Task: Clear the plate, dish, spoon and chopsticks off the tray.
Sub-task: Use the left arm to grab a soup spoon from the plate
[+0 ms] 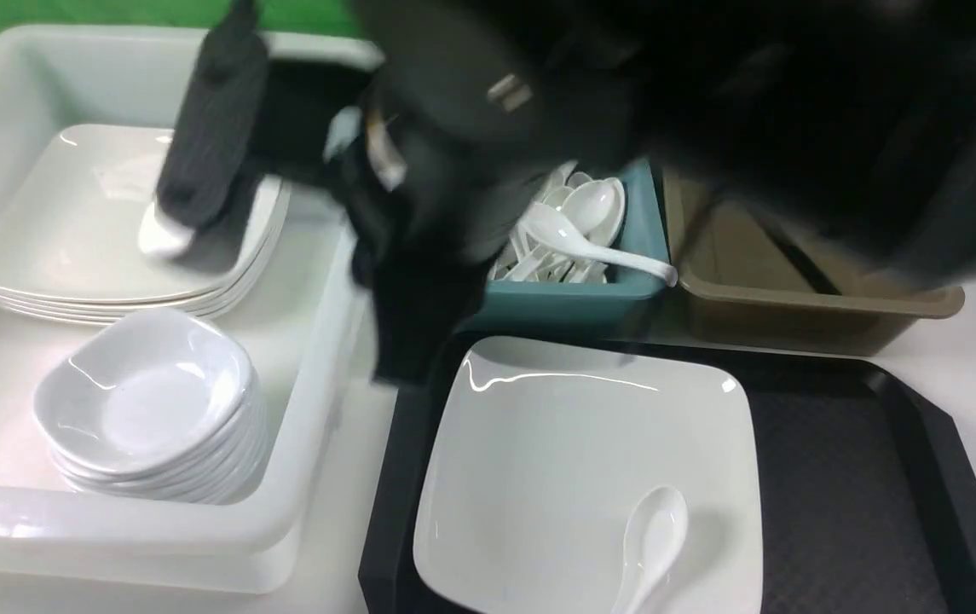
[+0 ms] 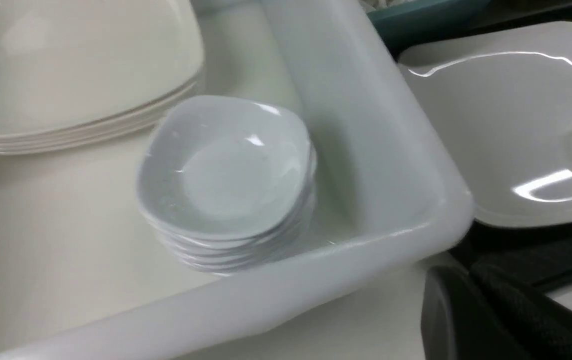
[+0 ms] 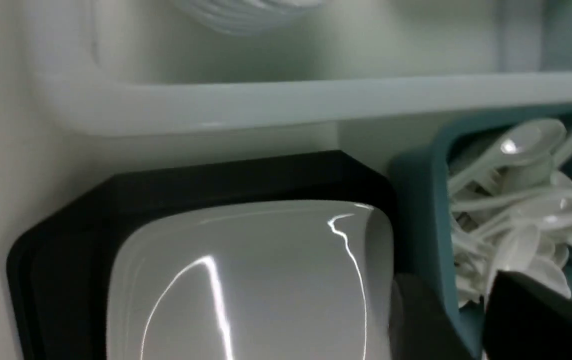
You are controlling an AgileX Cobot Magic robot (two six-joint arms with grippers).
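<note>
Front view | plate (image 1: 573, 443) near tray (image 1: 837, 477) left edge, right half bare | left fingers (image 2: 505, 320) closed | right fingers (image 3: 540, 325): cannot tell

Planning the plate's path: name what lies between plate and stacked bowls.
The white tub's wall, between plate and bowls; the left wrist view shows it.

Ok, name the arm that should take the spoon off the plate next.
Left, probably. The spoon lies on the plate's right half, and the teal spoon tub stands just beyond. The left gripper hangs shut and empty near the plate.
</note>
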